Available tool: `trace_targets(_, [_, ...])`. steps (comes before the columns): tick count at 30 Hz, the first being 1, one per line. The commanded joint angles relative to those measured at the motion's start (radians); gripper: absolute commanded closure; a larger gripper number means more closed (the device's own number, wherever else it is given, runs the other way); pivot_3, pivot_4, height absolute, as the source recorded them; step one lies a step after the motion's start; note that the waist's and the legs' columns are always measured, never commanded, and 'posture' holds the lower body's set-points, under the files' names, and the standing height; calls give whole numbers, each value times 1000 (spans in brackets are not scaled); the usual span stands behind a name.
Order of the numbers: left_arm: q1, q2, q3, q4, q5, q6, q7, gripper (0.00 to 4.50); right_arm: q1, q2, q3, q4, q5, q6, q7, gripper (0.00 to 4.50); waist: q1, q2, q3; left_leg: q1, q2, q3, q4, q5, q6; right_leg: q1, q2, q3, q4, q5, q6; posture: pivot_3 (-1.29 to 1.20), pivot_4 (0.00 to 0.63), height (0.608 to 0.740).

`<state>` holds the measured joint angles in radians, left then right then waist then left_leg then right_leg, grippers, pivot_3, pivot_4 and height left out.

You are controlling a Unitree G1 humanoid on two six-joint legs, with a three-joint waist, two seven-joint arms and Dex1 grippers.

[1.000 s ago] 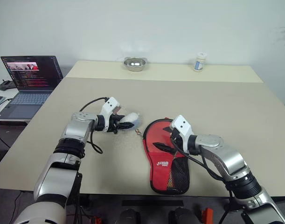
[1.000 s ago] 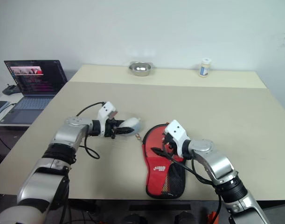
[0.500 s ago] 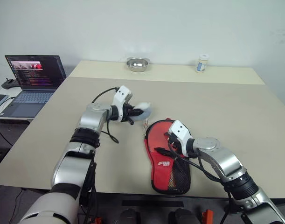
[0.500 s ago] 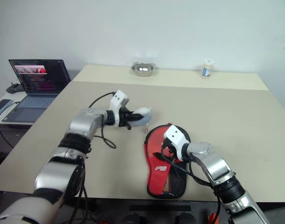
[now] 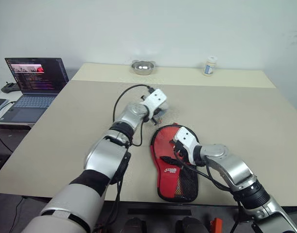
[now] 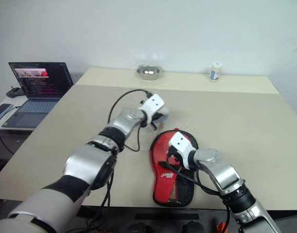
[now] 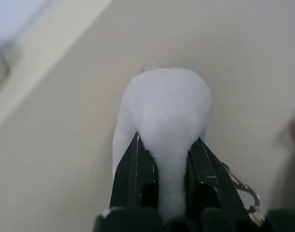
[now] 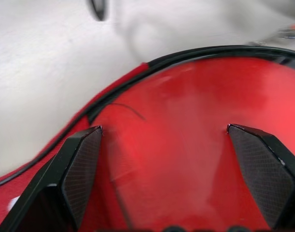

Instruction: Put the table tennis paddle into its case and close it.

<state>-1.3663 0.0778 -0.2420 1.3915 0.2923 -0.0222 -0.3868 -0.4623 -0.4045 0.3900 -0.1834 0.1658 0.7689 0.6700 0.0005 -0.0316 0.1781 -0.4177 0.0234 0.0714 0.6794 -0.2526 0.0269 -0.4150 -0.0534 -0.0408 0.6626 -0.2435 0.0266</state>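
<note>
Case [image 5: 173, 162] flat on bench [image 5: 245, 126] — soft fabric, light, floppy; grab by zip edge. Left pincer [image 7: 169, 159] pinched on white soft lump [image 7: 169, 104]. Right pincer [image 8: 171, 159] wide open over case, holding nothing.

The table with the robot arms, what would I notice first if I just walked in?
First you'd spot the bright red case lying near the front edge of the beige table, with the right gripper spread open over it. Next, the left gripper, just beyond the case's round end, pinches a soft white thing; what it is I cannot tell. Off to the left, an open laptop glows.
</note>
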Motion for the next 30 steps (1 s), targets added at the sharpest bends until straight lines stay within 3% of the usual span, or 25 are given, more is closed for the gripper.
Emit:
trace_targets(1, [-84, -63, 2, -20, 34, -50, 73, 4244, 61, -13, 74, 14, -10, 91, 13, 0, 0, 0, 0, 0, 0, 0, 0, 0, 0, 0, 0, 0, 0, 0, 0, 0, 150, 740])
trace_targets(9, [-146, -232, 74, -20, 1, -61, 41, 4247, 108, -9, 85, -46, -20, 136, -6, 0, 1, 0, 0, 0, 0, 0, 0, 0, 0, 0, 0, 0, -1, -3, 4, 0, 150, 740])
trace_targets(16, [-160, -371, 117, -30, -31, -81, -96, 4248, 104, 4, 83, -42, -27, 144, -14, 0, 0, 1, -1, 0, 0, -1, -1, 0, 0, 0, 0, -1, -1, -3, 5, 0, 150, 740])
trace_targets(26, [-87, -398, 66, -31, -2, -83, -250, 4249, 86, 20, 81, -17, -34, 133, -20, 0, -2, 1, -1, 1, 0, -1, 0, 0, 0, 1, 0, -1, -1, -3, 5, 0, 150, 740])
trace_targets(30, [-54, -383, 30, -31, 15, -95, -337, 2950, 78, 21, 80, -5, -37, 124, -19, 0, -3, 1, -1, 1, 0, -1, 0, 0, 0, 1, 0, -1, -1, -3, 5, 0, 150, 740])
